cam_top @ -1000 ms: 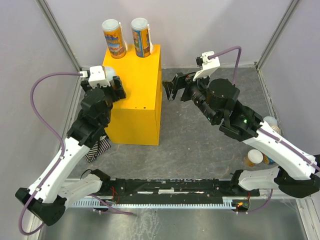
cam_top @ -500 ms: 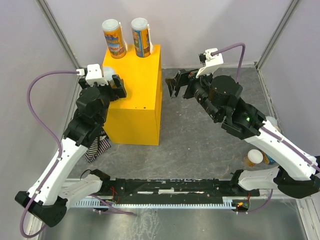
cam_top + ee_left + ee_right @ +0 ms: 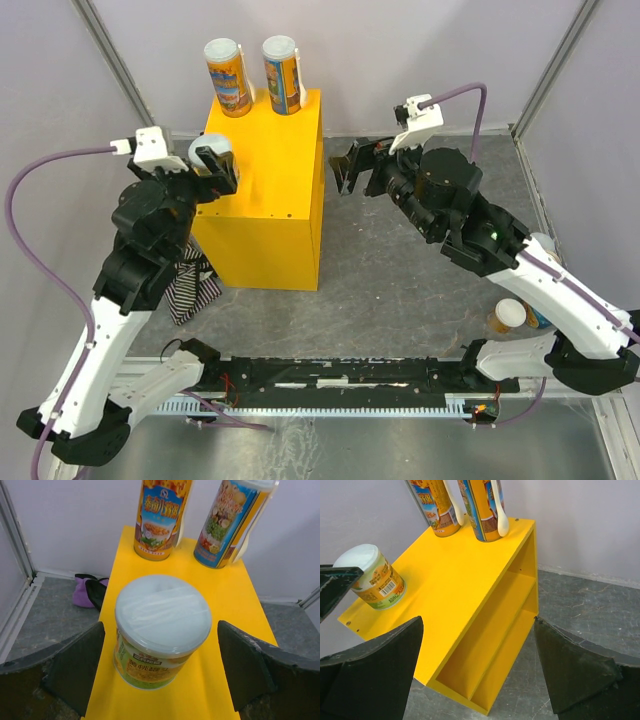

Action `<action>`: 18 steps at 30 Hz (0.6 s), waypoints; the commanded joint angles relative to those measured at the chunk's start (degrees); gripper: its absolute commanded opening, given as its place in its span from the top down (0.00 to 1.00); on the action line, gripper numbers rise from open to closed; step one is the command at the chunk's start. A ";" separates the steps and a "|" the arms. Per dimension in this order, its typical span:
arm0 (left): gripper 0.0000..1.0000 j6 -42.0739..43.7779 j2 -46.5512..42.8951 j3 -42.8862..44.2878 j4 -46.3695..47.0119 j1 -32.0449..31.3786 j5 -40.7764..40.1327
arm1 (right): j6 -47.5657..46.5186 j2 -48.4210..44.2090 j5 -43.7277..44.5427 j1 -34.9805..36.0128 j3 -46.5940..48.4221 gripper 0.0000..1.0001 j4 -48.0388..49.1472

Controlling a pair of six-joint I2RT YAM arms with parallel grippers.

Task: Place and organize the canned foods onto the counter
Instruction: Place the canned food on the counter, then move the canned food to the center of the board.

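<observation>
The yellow counter (image 3: 268, 190) stands at the back left. Two tall cans, one orange (image 3: 226, 77) and one blue (image 3: 282, 74), stand at its far edge. A short green-labelled can with a white lid (image 3: 161, 630) stands upright on the counter's near left part. My left gripper (image 3: 160, 632) is open around it, with a gap on each side. My right gripper (image 3: 355, 168) is open and empty, beside the counter's open shelf side (image 3: 490, 645). The short can (image 3: 370, 577) and both tall cans also show in the right wrist view.
Two more cans (image 3: 508, 316) sit on the floor at the near right, behind my right arm. A striped cloth (image 3: 192, 290) lies left of the counter's front. A purple object (image 3: 87, 587) lies on the floor left of the counter. Frame posts stand at the corners.
My left arm has swung its wrist and elbow out to the left, while its gripper stays around the short can. My right gripper has stayed almost in place beside the counter.
</observation>
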 commanded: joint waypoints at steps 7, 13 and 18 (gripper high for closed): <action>0.01 1.21 1.05 11.08 0.21 0.17 0.25 | -0.62 1.00 7.19 -1.62 5.84 0.00 -2.53; 0.01 0.44 5.44 18.25 1.64 0.17 7.29 | 9.03 5.90 8.33 -14.17 11.96 0.01 -16.37; 0.01 -2.68 10.71 23.58 1.93 0.14 16.86 | 17.62 10.21 7.99 -25.65 11.90 0.01 -28.63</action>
